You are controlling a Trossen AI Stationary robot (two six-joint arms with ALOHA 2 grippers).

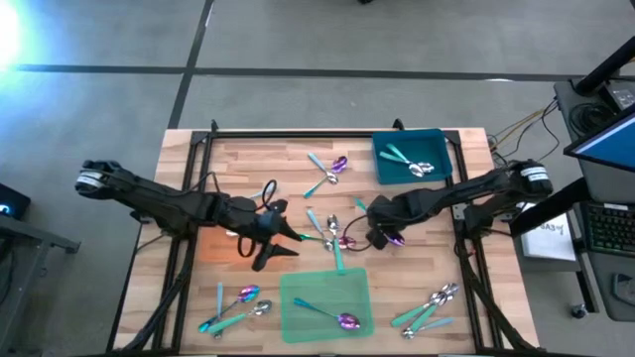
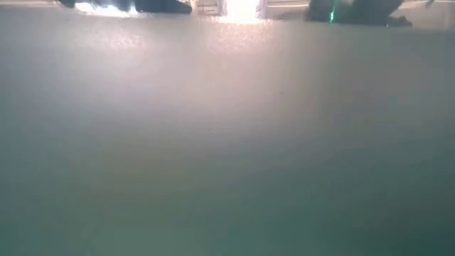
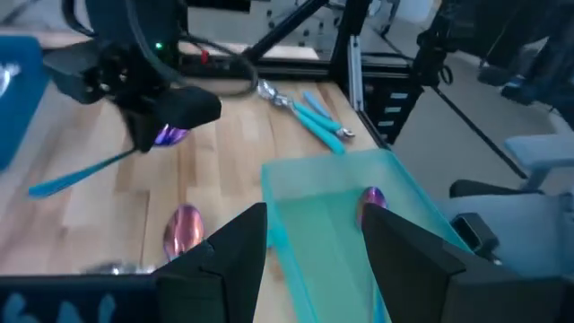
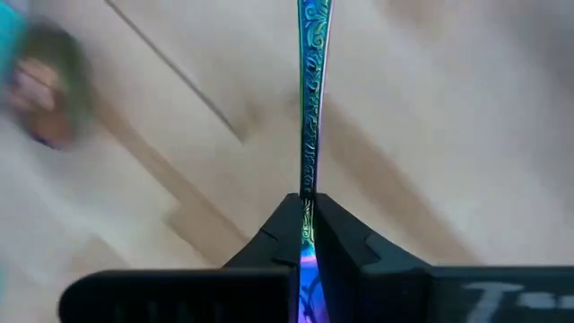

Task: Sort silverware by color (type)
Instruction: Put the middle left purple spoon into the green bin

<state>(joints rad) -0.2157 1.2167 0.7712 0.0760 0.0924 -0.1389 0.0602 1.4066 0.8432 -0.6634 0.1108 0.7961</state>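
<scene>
My right gripper (image 1: 375, 233) is over the table's middle, shut on a spoon with a purple head (image 3: 170, 136) and a long thin handle (image 3: 72, 178). My left gripper (image 1: 282, 246) is open and level, just left of the green mat (image 1: 322, 302), touching nothing; in its wrist view the fingers (image 3: 242, 242) frame the mat's edge. One purple-headed spoon (image 1: 342, 319) lies flat on the mat. Loose spoons (image 1: 332, 233) lie on the wood between the grippers. The low view shows only blur. My right gripper pinches the spoon's handle (image 4: 308, 199) between its two fingertips, close to the purple head, which sits back between the fingers. The handle runs on past the fingertips. In the left wrist view the spoon is off the wood, with its handle slanting down.
A teal bin (image 1: 437, 149) at the far right holds silver spoons. More spoons lie far centre (image 1: 327, 169), near left (image 1: 233, 302) and near right (image 1: 432, 302). An orange patch (image 1: 213, 248) shows under my left arm. Dark rails frame the table (image 1: 298, 134).
</scene>
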